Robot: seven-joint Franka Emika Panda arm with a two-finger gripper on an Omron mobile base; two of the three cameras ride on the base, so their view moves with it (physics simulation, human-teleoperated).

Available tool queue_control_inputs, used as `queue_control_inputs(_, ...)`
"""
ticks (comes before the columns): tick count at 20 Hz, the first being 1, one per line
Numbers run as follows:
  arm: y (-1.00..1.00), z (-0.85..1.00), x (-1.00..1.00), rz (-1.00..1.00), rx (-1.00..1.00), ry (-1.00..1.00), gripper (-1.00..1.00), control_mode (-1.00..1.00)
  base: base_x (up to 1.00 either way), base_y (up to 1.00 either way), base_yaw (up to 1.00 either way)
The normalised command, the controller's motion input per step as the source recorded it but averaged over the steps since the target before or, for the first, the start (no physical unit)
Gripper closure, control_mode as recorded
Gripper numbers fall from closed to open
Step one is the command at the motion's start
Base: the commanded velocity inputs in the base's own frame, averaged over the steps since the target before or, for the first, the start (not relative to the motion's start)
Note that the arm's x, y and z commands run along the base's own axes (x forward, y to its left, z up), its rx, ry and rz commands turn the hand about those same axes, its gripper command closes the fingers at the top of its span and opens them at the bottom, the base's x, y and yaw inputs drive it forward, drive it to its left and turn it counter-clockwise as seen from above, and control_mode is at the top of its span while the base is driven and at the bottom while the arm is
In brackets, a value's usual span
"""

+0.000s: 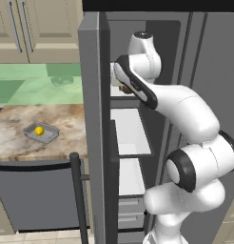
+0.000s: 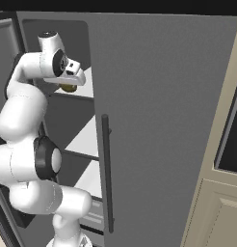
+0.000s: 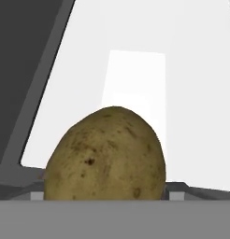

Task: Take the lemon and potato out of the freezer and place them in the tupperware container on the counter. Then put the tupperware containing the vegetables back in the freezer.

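Observation:
The potato (image 3: 105,156), olive-brown and speckled, looms large in the hand view on a white freezer shelf (image 3: 182,70). My gripper (image 3: 107,193) straddles it, with grey fingertips (image 3: 37,195) pressed against both its sides. From the right base view the hand reaches into the open freezer (image 2: 72,125), and the potato (image 2: 68,88) peeks out just under it. The lemon (image 1: 39,130) lies inside the tupperware container (image 1: 29,135) on the counter (image 1: 66,124) to the left.
The open freezer door (image 1: 92,119) stands edge-on between the arm and the counter. Its long dark bar handle (image 1: 79,195) juts out low. Lower white shelves (image 1: 131,131) and two small drawers (image 1: 131,206) sit beneath the hand. A second grey door (image 2: 164,120) closes the right side.

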Motion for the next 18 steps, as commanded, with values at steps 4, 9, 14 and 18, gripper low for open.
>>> queue_control_inputs(4,-0.23,0.13,-1.00,0.00,-0.06,-0.31,1.00,-1.00,0.00,0.00,0.00)
queue_control_inputs(9,-0.16,0.93,-1.00,0.05,0.00,-0.15,1.00,-1.00,0.00,0.00,0.00)
queue_control_inputs(14,-0.01,0.97,-1.00,0.15,0.00,0.08,1.00,-1.00,0.00,0.00,0.00)
queue_control_inputs(18,0.00,0.62,-1.00,0.25,-0.03,0.24,1.00,-1.00,0.00,0.00,0.00)
